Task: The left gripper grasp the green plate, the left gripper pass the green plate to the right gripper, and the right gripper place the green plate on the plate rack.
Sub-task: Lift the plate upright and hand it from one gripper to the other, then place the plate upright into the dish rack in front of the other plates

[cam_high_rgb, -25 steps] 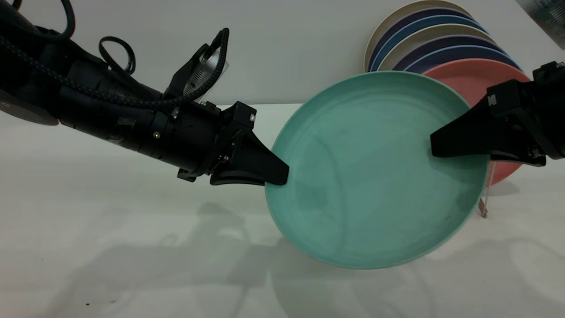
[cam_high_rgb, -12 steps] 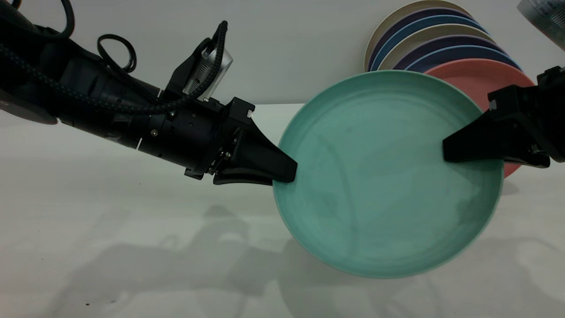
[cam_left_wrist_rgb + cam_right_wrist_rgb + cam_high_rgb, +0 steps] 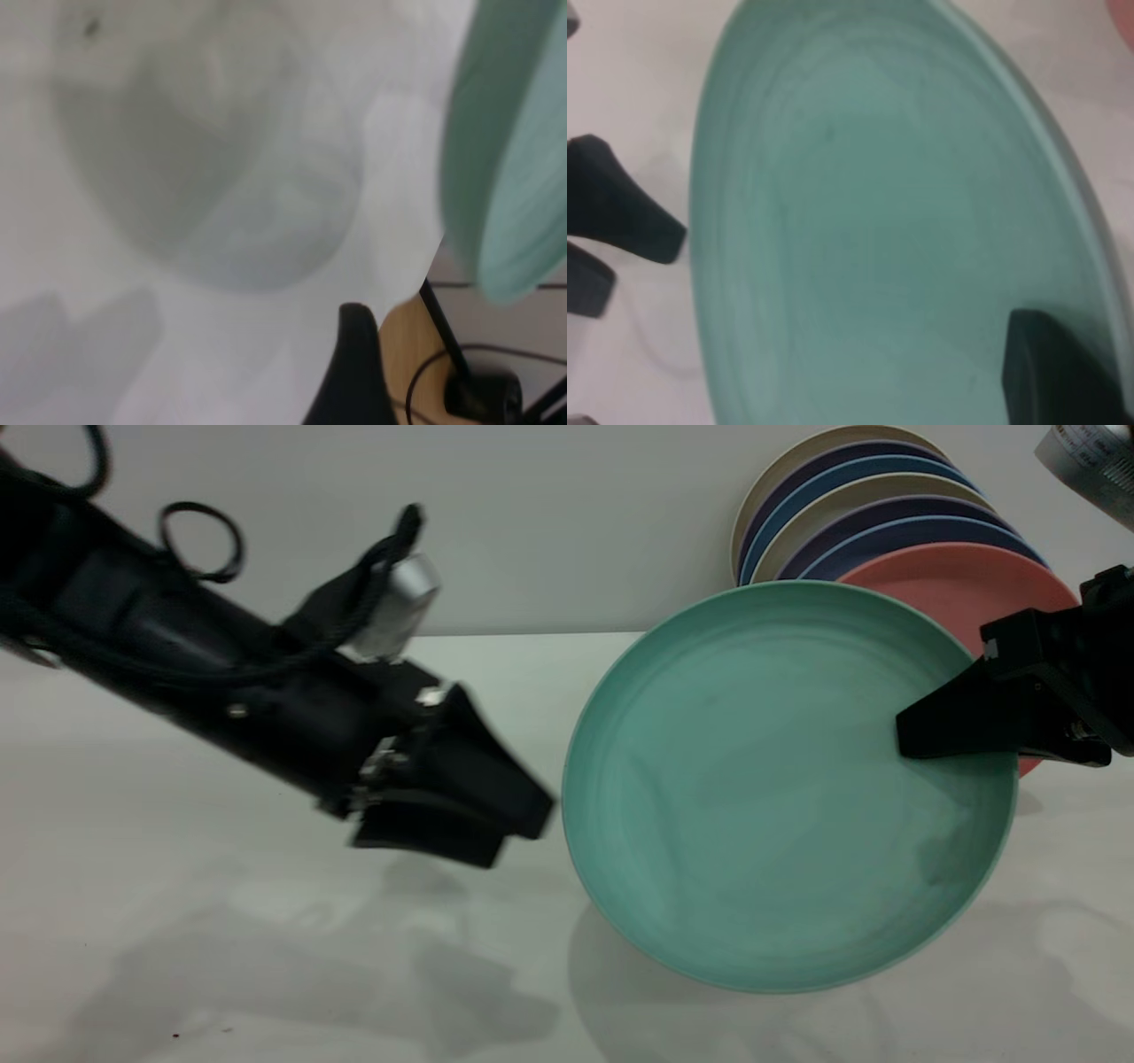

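Observation:
The green plate (image 3: 762, 788) stands tilted on edge above the table, its face to the exterior camera. My right gripper (image 3: 912, 740) is shut on its right rim; one finger (image 3: 1054, 372) lies on the plate's face (image 3: 877, 221). My left gripper (image 3: 518, 828) is open and empty, a short gap left of the plate's left rim, and it also shows in the right wrist view (image 3: 602, 239). In the left wrist view one finger (image 3: 354, 372) shows, with the plate's edge (image 3: 514, 150) apart from it. The plate rack is hidden behind the plates.
Several plates (image 3: 850, 505) stand in a row at the back right, with a salmon-pink plate (image 3: 966, 584) at the front, just behind the green plate. The white table (image 3: 221, 974) spreads to the left and front. Its edge and cables (image 3: 478, 390) show beyond.
My left gripper has let go of the plate's left rim, opened and drawn back to the left. The plate, held by my right gripper, has shifted slightly right.

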Robot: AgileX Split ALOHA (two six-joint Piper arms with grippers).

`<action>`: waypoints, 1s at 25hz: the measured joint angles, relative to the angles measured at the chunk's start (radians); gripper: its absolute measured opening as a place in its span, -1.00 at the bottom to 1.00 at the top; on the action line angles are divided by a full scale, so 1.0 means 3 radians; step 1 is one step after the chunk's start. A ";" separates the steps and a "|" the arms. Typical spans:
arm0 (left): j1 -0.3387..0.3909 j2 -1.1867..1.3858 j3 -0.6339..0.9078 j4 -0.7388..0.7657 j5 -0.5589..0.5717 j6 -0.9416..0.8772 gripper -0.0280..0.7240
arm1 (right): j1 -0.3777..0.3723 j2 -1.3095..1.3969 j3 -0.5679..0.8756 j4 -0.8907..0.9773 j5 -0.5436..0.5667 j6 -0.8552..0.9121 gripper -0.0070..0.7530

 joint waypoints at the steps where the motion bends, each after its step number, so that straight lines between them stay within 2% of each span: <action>1: 0.0084 0.0000 -0.0008 0.0127 0.0032 -0.0068 0.83 | 0.0000 0.0000 0.0000 0.0000 -0.0019 0.0000 -0.82; 4: 0.0307 0.0000 -0.0100 0.0632 0.0058 -0.0401 0.79 | 0.0000 0.0000 0.0000 0.0003 -0.0051 -0.0043 -0.82; 8: 0.0499 0.0000 -0.0356 0.1526 -0.0008 -0.1208 0.70 | 0.0000 0.0001 -0.0056 -0.0248 -0.0056 -0.0294 -0.82; 12: 0.0534 0.0000 -0.0687 0.2486 -0.0017 -0.2137 0.64 | 0.0000 -0.0007 -0.0342 -0.0991 -0.0021 -0.0138 -0.82; 16: 0.0534 0.0000 -0.0951 0.3264 0.0013 -0.2846 0.63 | 0.0000 -0.0007 -0.0820 -0.2065 0.0035 0.0446 -0.82; 21: 0.0534 0.0000 -0.1031 0.3715 0.0024 -0.3220 0.63 | 0.0000 -0.0007 -0.1594 -0.3678 0.0454 0.1269 -0.82; 25: 0.0534 0.0000 -0.1031 0.3761 0.0024 -0.3259 0.63 | 0.0000 -0.0007 -0.2109 -0.4409 0.0750 0.1705 -0.82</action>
